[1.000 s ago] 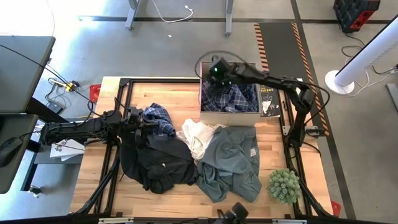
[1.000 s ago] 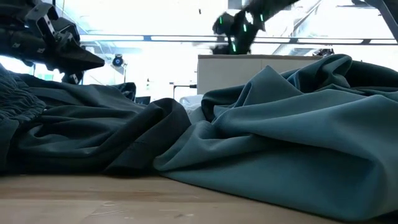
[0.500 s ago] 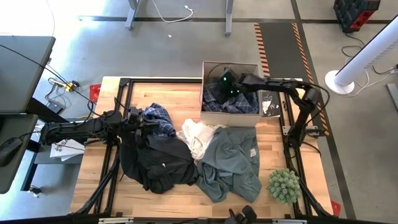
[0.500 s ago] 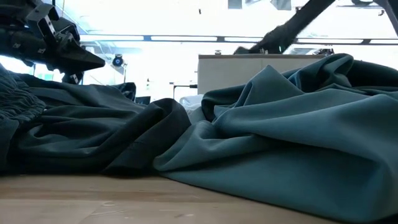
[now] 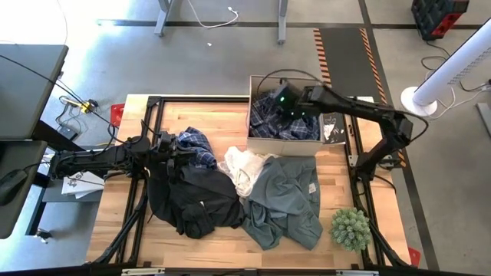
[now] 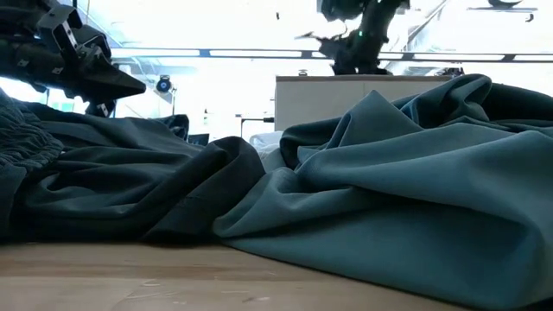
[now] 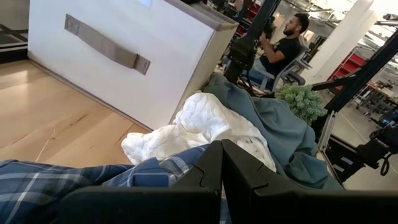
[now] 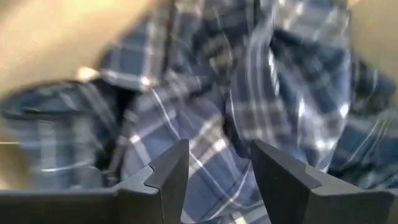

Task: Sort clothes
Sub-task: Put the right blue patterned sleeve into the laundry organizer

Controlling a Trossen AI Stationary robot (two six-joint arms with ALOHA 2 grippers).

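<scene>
Right end effector (image 5: pixel 285 102) above the open box (image 5: pixel 283 138) at the table's far edge, fingers spread and empty over a plaid shirt (image 8: pixel 249 118) lying inside. Left end effector (image 7: pixel 221 163) raised at the table's left side, fingers pressed together above the second plaid shirt (image 5: pixel 193 147), blue-and-white cloth bunched just in front of them in the wrist view.

Across the middle of the table (image 5: pixel 176 242): black garment (image 5: pixel 192 198) at the left, grey-green garment (image 5: pixel 284 198) at the right, white garment (image 5: pixel 242 169) between them near the box wall, all three touching and overlapping.

Biggest risk, as a judgement: the heap itself. Lifting any one piece likely to drag a neighbour, since edges lie folded over one another; two colours into one place then possible.

Next: the plaid shirt under the left fingers, its hem close to the black garment. A thin pinch of fabric apt to slip mid-carry, or to tow black cloth along.

Next: the shirt in the box, loosely piled. A descent by the spread fingers liable to snag it and pull it back out.

Smallest: the green plant (image 5: pixel 350 228) at the near right corner, close to the grey-green garment; a swung sleeve could topple it.
</scene>
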